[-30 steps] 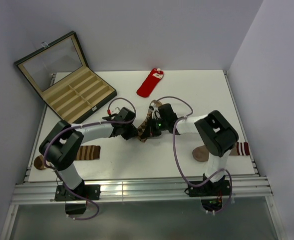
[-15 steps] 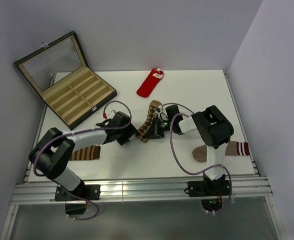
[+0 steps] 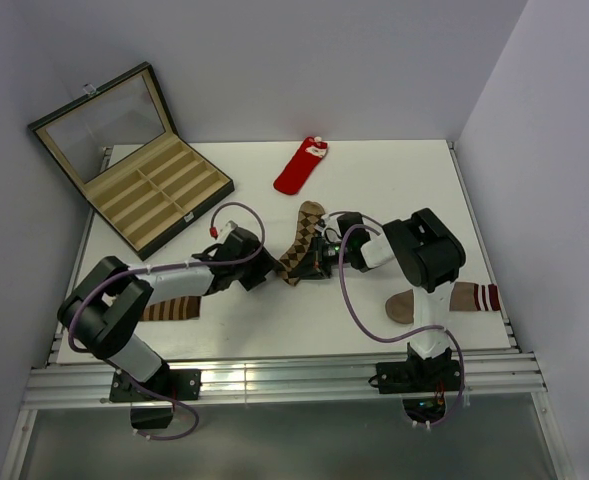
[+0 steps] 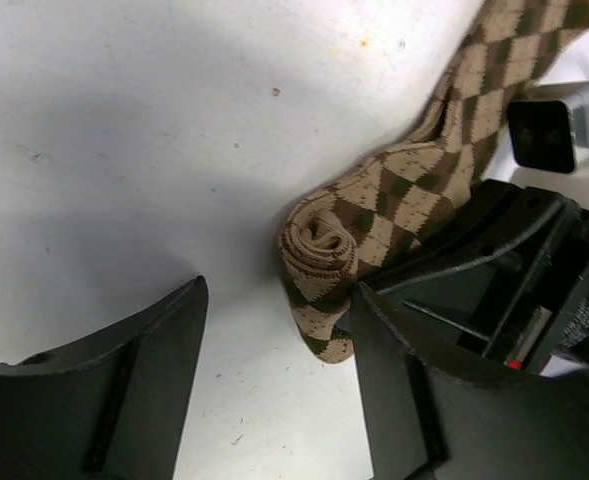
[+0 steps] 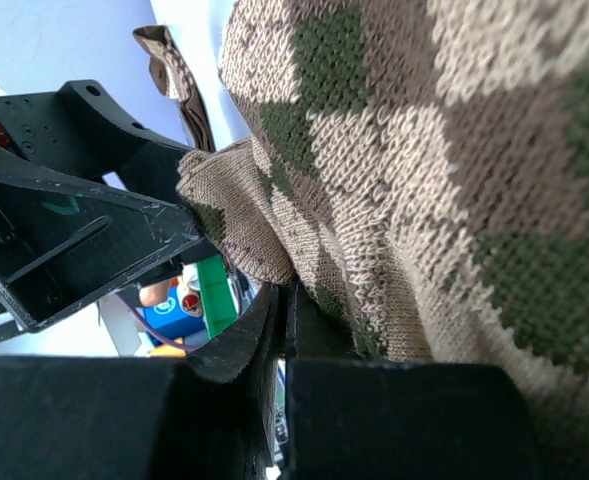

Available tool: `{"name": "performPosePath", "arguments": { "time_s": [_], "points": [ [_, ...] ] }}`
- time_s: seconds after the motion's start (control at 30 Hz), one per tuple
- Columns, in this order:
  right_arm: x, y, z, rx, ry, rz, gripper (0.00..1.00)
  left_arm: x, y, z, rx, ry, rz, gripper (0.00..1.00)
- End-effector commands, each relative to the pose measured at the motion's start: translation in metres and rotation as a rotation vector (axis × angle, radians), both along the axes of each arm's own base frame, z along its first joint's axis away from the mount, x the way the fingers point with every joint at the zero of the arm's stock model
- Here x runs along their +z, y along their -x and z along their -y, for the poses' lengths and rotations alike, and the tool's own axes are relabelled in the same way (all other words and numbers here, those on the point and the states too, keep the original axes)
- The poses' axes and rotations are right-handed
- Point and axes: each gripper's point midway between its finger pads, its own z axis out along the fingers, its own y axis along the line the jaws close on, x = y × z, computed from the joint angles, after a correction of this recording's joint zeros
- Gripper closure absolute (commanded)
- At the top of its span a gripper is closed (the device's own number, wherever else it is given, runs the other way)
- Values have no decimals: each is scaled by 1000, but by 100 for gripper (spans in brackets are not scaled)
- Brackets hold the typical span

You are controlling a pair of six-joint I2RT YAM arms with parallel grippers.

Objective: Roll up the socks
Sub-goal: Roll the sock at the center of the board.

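The tan-and-brown argyle sock [image 3: 300,238] lies mid-table, and its near end is curled into a small roll [image 4: 322,248]. My left gripper [image 3: 270,270] is open, its fingers [image 4: 144,380] either side of bare table. The roll sits just past the tips, against the right finger. My right gripper [image 3: 317,258] is shut, its tips [image 5: 282,300] pressed against the sock's underside, with knit fabric [image 5: 424,180] draped over them. The red sock [image 3: 301,166] with a white cuff lies flat at the back, away from both grippers.
An open display case [image 3: 154,190] with tan compartments stands at the back left. A brown-and-cream striped sock [image 3: 174,305] lies under the left arm. A tan-brown sock [image 3: 424,302] with a red-and-white striped cuff lies near the right arm's base, close to the table's right edge.
My left gripper has opened off the rolled end of the argyle sock and drawn back a little. Both grippers have stayed low. The sock now lies straighter on the table.
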Motion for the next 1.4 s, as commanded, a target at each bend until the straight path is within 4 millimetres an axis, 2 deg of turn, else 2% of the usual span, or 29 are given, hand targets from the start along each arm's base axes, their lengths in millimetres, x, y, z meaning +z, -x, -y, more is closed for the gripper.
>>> {"name": "performPosePath", "arguments": {
  "time_s": [0.0,0.07,0.23,0.43,0.77,0.87,1.03,1.07,1.1,1.17,1.2,1.23,1.3,1.37],
  "points": [
    [-68,25,31,-100,220,-195,99,21,-6,7,-45,48,113,34],
    [-68,24,31,-102,210,-203,99,31,-8,9,-56,75,163,33],
    [-69,24,30,-106,207,-211,99,31,-4,10,-87,84,195,36],
    [-68,22,31,-108,213,-204,99,14,-3,14,-108,67,154,44],
    [-68,20,32,-107,230,-194,99,-4,-6,19,-122,36,97,56],
    [-69,19,34,-106,251,-183,98,-11,-6,19,-122,11,68,58],
    [-67,16,37,-100,288,-147,96,-26,-3,11,-106,-55,-1,68],
    [-67,16,39,-103,300,-141,94,-25,-4,13,-105,-61,-8,69],
    [-66,13,39,-102,305,-128,93,-35,0,7,-98,-97,-46,72],
    [-62,12,40,-93,316,-103,90,-40,1,5,-96,-130,-78,74],
    [-62,9,41,-99,331,-86,89,-51,7,-3,-94,-176,-125,75],
    [-56,8,40,-83,339,-51,86,-50,5,-1,-94,-185,-129,76],
    [-52,0,42,-70,383,38,77,-55,8,-2,-100,-208,-149,76],
    [-37,-2,36,-36,410,122,69,-54,7,-1,-102,-213,-150,77]
  ]
}}
